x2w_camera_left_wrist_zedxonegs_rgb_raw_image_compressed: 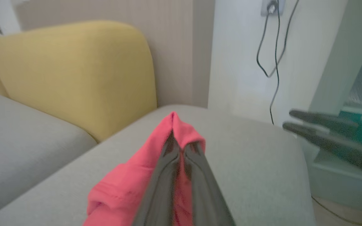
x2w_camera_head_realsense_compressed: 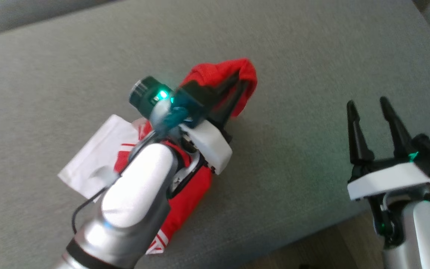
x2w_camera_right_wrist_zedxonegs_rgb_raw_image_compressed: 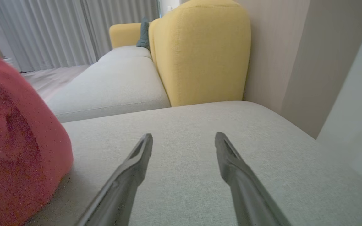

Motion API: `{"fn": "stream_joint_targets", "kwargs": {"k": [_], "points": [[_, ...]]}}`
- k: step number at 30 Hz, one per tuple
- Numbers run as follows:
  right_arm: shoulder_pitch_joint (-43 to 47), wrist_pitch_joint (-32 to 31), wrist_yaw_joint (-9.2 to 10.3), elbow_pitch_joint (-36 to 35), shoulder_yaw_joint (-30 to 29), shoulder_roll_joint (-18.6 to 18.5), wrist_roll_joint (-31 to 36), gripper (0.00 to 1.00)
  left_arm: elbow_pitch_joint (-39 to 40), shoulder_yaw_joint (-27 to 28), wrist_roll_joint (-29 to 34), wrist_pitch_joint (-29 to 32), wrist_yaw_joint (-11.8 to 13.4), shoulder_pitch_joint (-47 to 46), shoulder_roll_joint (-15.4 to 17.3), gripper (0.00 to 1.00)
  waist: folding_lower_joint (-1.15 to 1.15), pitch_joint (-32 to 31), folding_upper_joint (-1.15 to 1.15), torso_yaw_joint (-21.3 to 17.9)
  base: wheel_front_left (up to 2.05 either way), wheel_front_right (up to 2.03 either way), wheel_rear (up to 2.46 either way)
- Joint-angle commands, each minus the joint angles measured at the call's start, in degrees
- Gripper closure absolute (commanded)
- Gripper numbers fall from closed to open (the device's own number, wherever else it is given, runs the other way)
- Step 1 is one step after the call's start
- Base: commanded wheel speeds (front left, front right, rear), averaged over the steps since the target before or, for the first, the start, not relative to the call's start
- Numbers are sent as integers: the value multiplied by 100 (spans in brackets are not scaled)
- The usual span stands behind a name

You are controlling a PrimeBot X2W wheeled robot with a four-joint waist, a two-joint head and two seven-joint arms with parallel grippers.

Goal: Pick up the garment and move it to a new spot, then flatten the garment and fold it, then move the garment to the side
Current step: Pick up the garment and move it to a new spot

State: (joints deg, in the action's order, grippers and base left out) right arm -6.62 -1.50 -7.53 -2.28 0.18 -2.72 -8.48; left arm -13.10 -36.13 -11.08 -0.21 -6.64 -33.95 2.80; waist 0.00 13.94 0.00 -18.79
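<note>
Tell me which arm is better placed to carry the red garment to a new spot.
Left. The left claw is shut on a bunched fold of the red garment. The right claw stands open over the grey cushion, apart from the cloth.

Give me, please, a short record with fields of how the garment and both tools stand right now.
garment: red with a white part, bunched on the grey seat
left tool: shut on the garment's red end, which looks raised
right tool: open, holding nothing, apart from the garment, to its right
stage: garment gripped; not yet flattened or folded
</note>
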Motion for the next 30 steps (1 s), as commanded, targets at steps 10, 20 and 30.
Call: {"fn": "stream_joint_targets", "kwargs": {"k": [10,20,30], "points": [[-410,290,4,121,182,-17,-199,0,-1124,-586,-40,162,-72,-315,27,68,0,497,0,-224,0,0,0],[-327,205,4,217,104,-17,-97,0,-906,-494,-330,-741,205,65,164,0,0,-35,0,461,0,0,0],[-198,-24,4,76,39,-16,72,0,-436,742,-804,-1380,1081,808,795,0,0,-411,0,1312,0,0,0]]}}
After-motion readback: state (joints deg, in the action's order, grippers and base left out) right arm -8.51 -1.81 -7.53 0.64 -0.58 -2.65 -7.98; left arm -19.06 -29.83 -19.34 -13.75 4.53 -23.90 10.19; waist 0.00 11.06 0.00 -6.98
